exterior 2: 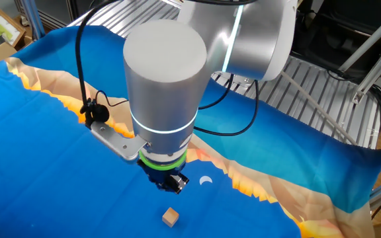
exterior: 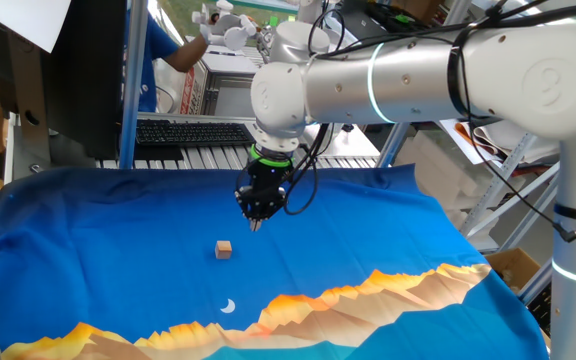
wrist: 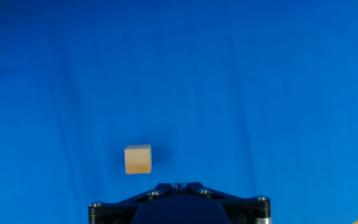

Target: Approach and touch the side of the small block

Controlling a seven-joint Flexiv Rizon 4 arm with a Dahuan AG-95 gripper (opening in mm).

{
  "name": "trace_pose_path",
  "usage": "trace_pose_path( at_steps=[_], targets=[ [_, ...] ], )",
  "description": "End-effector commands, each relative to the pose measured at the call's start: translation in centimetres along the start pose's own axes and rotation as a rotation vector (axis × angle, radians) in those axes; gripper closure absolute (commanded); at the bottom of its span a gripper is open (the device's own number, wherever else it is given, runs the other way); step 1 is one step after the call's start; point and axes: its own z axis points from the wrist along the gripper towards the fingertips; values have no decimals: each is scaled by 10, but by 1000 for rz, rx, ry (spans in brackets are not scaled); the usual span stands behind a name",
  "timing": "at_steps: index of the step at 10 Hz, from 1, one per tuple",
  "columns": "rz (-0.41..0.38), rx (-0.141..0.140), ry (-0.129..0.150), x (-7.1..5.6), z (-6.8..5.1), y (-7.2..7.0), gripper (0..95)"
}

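The small block point(exterior: 224, 249) is a tiny light-brown wooden cube that lies on the blue cloth point(exterior: 88, 230). It also shows in the other fixed view point(exterior 2: 170, 216) and in the hand view point(wrist: 138, 159). My black gripper point(exterior: 256, 222) hangs above the cloth, a short way behind and to the right of the block, and does not touch it. In the other fixed view the gripper point(exterior 2: 175, 186) is above the block. In the hand view the gripper point(wrist: 178, 185) has its jaws closed together on nothing, and the block lies just ahead and to the left of them.
A small white crescent mark point(exterior: 228, 306) is printed on the cloth in front of the block; it also shows in the other fixed view point(exterior 2: 206, 180). An orange mountain print point(exterior: 388, 285) runs along the cloth's near edge. A keyboard point(exterior: 193, 131) and metal slats lie behind the cloth.
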Motion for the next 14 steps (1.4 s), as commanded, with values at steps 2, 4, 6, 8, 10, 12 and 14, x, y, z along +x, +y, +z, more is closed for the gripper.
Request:
trace_pose_path(
  at_steps=[2, 4, 6, 8, 10, 12, 14],
  targets=[
    [-40, 0, 11, 0, 0, -1, 950],
    [-126, -9, -11, 0, 0, -1, 950],
    [-240, -44, -24, 0, 0, -1, 950],
    [-318, -66, -53, 0, 0, -1, 950],
    [-377, -45, -76, 0, 0, -1, 950],
    [-373, -36, -97, 0, 0, -1, 950],
    [-336, -15, -94, 0, 0, 0, 950]
  ],
)
